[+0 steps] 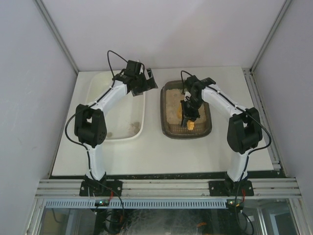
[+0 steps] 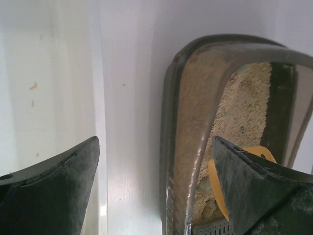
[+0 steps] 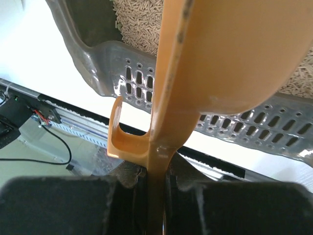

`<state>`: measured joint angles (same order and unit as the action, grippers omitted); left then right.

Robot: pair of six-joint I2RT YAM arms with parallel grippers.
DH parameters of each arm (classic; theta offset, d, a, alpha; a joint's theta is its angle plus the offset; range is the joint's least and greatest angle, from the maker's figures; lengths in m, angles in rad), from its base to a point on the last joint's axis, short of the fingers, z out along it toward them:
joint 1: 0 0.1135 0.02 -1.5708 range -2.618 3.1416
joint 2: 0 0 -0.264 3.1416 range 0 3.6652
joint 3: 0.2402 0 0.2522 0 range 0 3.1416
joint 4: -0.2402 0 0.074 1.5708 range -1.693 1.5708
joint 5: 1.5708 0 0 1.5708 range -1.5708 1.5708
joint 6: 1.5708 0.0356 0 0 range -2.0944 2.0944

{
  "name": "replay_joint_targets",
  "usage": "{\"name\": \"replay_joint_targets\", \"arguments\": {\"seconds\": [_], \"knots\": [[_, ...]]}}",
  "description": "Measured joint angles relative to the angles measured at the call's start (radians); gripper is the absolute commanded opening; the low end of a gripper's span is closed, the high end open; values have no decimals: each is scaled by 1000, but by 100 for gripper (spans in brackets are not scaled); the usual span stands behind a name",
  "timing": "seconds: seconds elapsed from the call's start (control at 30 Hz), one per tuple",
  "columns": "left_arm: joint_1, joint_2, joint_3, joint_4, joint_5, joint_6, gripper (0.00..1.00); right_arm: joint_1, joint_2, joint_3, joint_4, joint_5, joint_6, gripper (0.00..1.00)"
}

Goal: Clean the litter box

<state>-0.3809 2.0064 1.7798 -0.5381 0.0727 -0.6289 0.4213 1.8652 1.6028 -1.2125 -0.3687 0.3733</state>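
Observation:
The litter box [image 1: 186,135] is a dark brown-grey tray of beige litter [image 1: 173,105] on the right half of the table. My right gripper [image 1: 190,113] hangs over its near part, shut on the handle of an orange scoop [image 1: 190,125]. In the right wrist view the scoop [image 3: 220,58] runs up from the right gripper [image 3: 155,182] over the box's grey slotted end [image 3: 254,129] and pellet litter [image 3: 139,24]. My left gripper [image 1: 145,82] is open and empty above the gap between tub and box. In its wrist view, the left gripper [image 2: 155,142] has the box rim [image 2: 168,122] and scoop [image 2: 215,181] to its right.
A larger white rectangular tub [image 1: 139,129] stands left of the litter box, with a few specks on its floor [image 2: 33,87]. White walls close in the table on three sides. An aluminium rail [image 1: 166,187] runs along the near edge by the arm bases.

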Motion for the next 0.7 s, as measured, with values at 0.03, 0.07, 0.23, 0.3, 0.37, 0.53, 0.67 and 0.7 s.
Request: {"name": "replay_joint_targets", "arguments": {"seconds": [0.03, 0.07, 0.23, 0.3, 0.37, 0.53, 0.67, 0.7], "knots": [[-2, -3, -18, 2, -2, -10, 100, 2, 7, 0, -3, -9, 0, 0], [-3, -7, -35, 3, -3, -18, 100, 5, 19, 0, -5, -16, 0, 0], [-7, -23, -66, 3, -11, -36, 100, 11, 74, -1, -10, -32, 0, 0], [-7, -31, -66, 7, -17, -37, 100, 13, 81, -1, -11, -34, 0, 0], [-7, -40, -66, 10, -18, -39, 100, 13, 81, -1, -10, -32, 0, 0], [-7, -46, -66, 26, -19, -42, 100, 15, 98, 11, -19, -30, 0, 0], [-7, -46, -66, 29, -21, -40, 100, 21, 170, 86, -34, -26, 0, 0], [-7, -46, -68, 31, -24, -38, 100, 23, 190, 108, -34, -25, 0, 0]]}}
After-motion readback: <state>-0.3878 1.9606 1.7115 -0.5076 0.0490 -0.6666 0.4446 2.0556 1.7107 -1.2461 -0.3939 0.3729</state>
